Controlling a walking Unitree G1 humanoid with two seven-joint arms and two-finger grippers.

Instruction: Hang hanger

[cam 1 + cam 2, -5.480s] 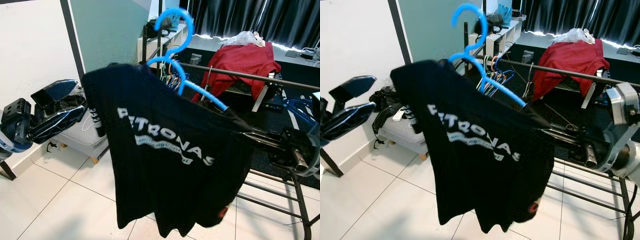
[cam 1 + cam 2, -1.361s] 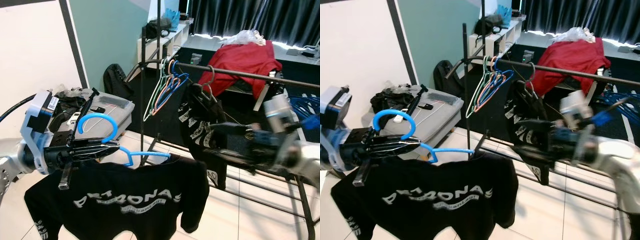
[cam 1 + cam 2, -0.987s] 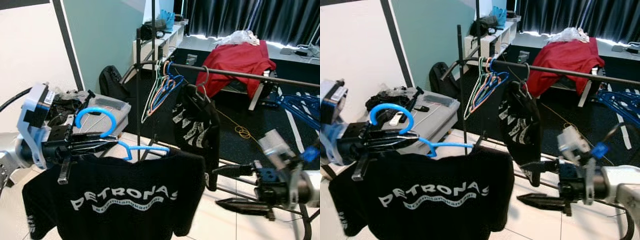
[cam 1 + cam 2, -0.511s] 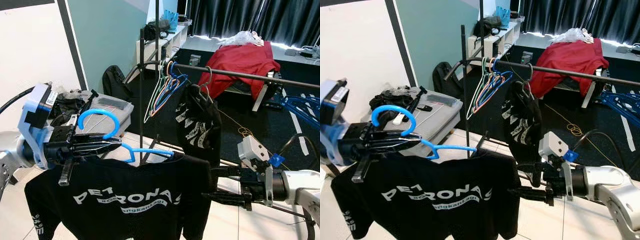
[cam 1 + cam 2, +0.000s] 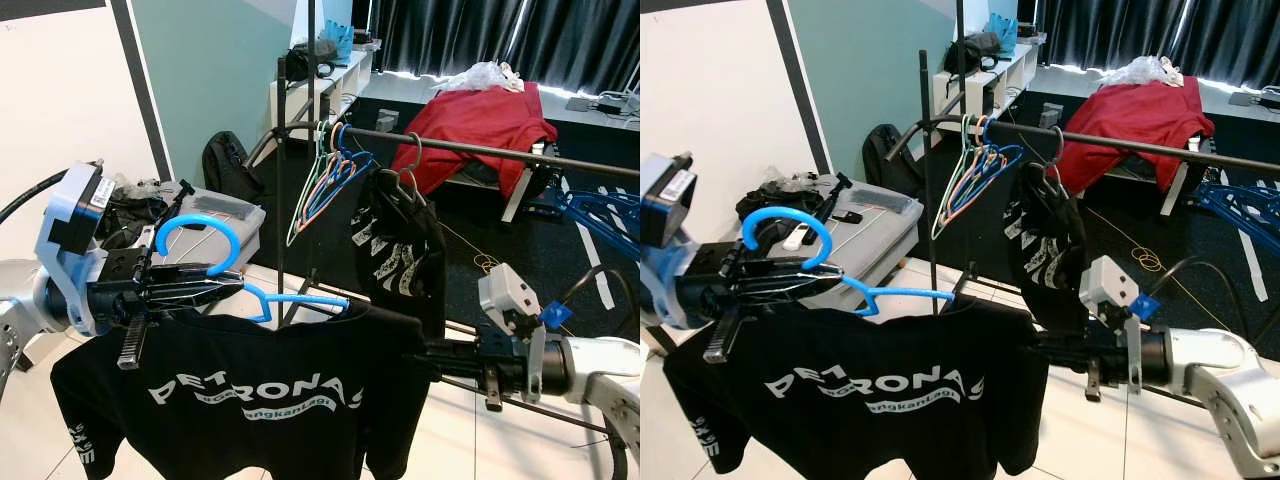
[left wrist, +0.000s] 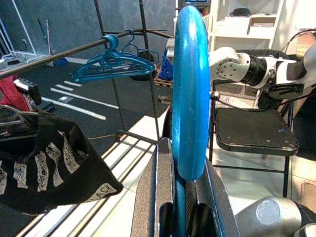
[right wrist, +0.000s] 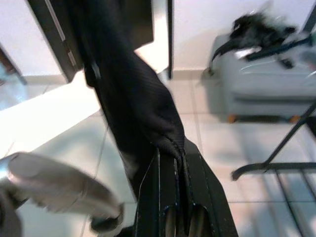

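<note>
Left gripper (image 5: 215, 287) clamped on the blue hanger (image 5: 205, 243), hook up, at about 9 o'clock. Draped from it, one black PETRONAS shirt (image 5: 255, 395), low at 6 o'clock, well short of the rack rail (image 5: 480, 150) up at 1 o'clock. Right gripper (image 7: 173, 163) pinched shut on the shirt's edge near the shoulder at 4 o'clock. On the rail: a bunch of empty hangers (image 5: 330, 180), number unclear, plus one dark garment (image 5: 395, 250). Beyond, one red cloth (image 5: 480, 115). One grey padded bench at 10 o'clock, things lying on it.
</note>
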